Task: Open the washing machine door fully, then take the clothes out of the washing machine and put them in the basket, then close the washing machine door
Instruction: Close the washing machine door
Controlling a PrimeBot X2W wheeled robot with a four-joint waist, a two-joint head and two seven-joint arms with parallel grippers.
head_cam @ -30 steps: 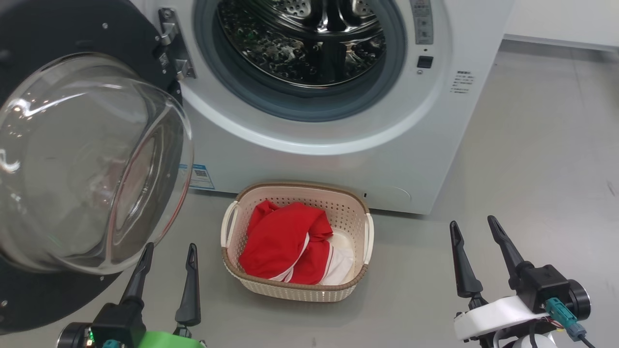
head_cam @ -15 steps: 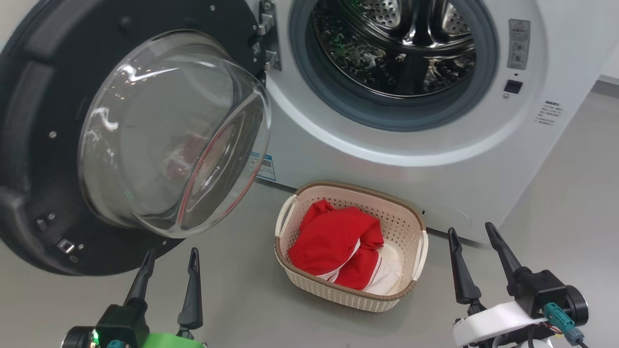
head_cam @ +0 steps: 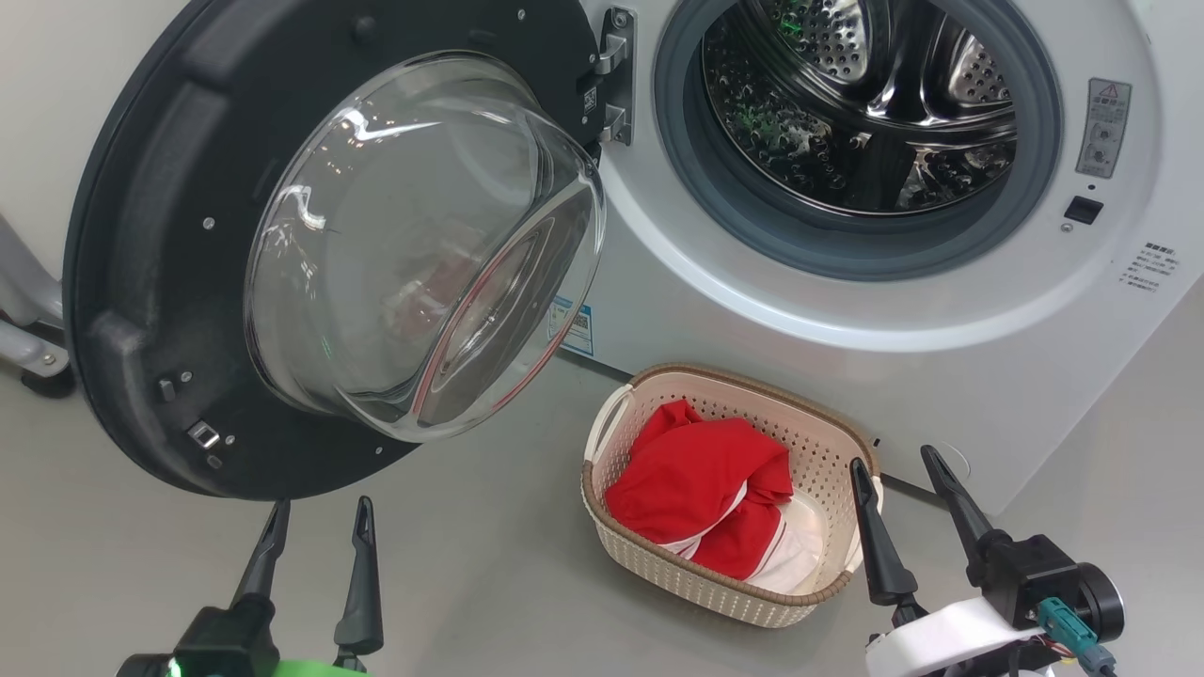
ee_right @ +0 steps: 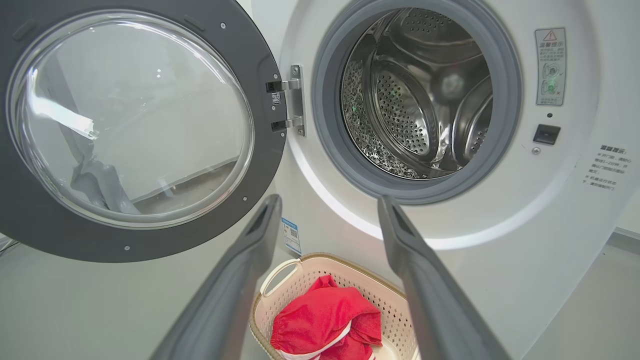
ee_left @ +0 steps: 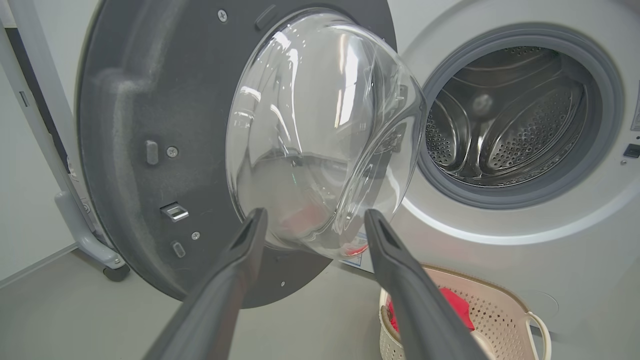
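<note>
The washing machine door (head_cam: 141,282) stands swung wide to the left, its clear glass bowl (head_cam: 414,244) bulging toward me. In the white washing machine (head_cam: 847,320), the steel drum (head_cam: 865,103) shows bare metal. On the floor in front sits the cream basket (head_cam: 743,372) with the red and white clothes (head_cam: 696,480) inside. My left gripper (head_cam: 322,508) hangs open below the door, with nothing between its fingers. In the left wrist view, that gripper (ee_left: 316,214) points at the bowl's lower edge. My right gripper (head_cam: 894,458) is open beside the basket's right end, and the right wrist view has it (ee_right: 329,199) above the clothes (ee_right: 325,320).
A white stand leg with a castor (head_cam: 28,348) sits left of the door, against the pale wall. Grey floor spreads before the machine and to the right. The hinge (head_cam: 611,85) joins the door to the machine front.
The head camera has turned left, so the whole picture has slid right and the door shows in full. Both grippers stay open and low; door, basket and clothes have not moved.
</note>
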